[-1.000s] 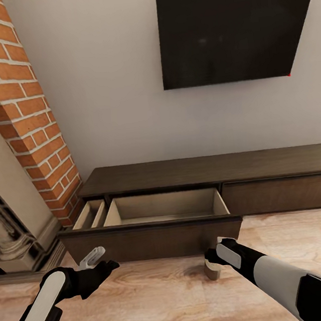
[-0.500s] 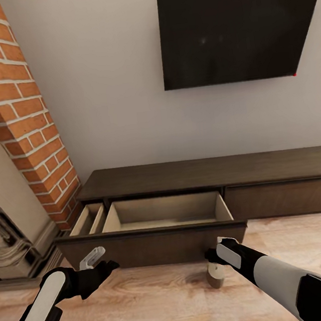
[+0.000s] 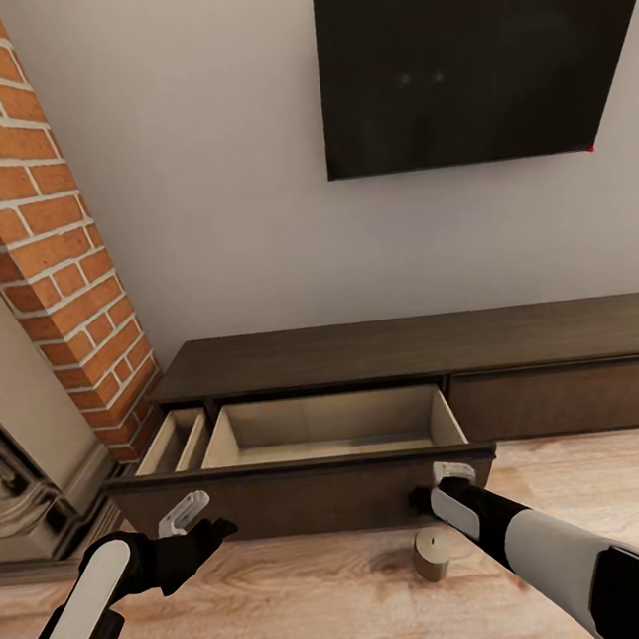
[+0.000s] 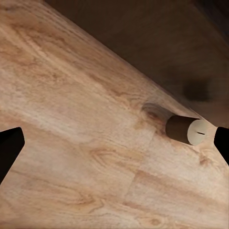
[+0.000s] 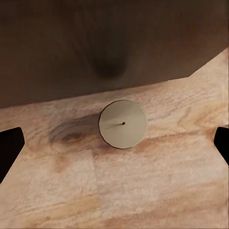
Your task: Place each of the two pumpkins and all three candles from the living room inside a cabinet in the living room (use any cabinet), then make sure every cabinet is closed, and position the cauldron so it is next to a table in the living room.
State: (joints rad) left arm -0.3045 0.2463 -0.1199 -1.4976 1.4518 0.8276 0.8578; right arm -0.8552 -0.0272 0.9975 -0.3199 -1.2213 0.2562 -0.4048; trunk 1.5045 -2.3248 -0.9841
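Observation:
One pale beige candle stands upright on the wood floor just in front of the cabinet. The cabinet's left drawer is pulled out, and the part of its beige inside that I see is bare. My right gripper hangs open a little above the candle, close to the drawer front. In the right wrist view the candle sits between the spread fingertips. My left gripper is open over the floor to the left, and its wrist view sees the candle from the side. Pumpkins, cauldron and table are out of view.
A brick column and a stone fireplace surround stand at the left. A dark TV hangs on the wall above the cabinet. The right drawer front is shut. Wood floor stretches in front.
My right gripper has risen off the candle toward the drawer front, leaving the candle standing free on the floor. The whole view has shifted slightly nearer the cabinet. The left arm has not moved.

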